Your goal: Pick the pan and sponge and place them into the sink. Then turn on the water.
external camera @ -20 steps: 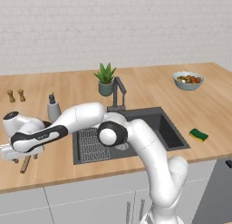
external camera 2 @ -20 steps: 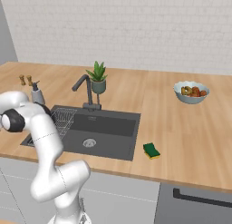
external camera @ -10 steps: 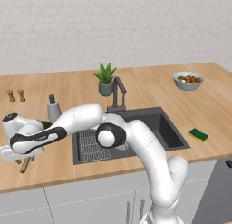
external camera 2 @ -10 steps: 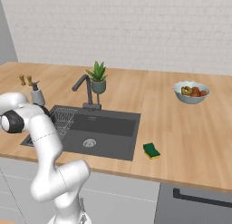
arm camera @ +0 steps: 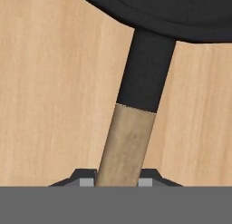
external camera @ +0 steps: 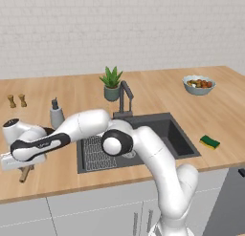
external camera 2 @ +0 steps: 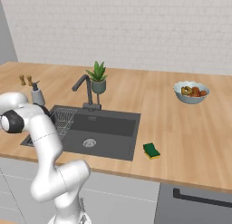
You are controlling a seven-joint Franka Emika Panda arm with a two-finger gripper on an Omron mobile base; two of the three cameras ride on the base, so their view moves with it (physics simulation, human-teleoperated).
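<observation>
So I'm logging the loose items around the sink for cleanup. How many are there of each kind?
Pan: 1, its wooden handle between the tool fingers
Sponge: 1
Fruit bowl: 1
Potted plant: 1
Soap dispenser: 1
Small brown shakers: 2
Total: 7

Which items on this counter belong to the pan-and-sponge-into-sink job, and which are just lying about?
Part of the job: pan, its wooden handle between the gripper fingertips; sponge on the counter beside the sink; faucet, no water running.

Just lying about: potted plant, bowl of food, soap dispenser, two small shakers.
</observation>
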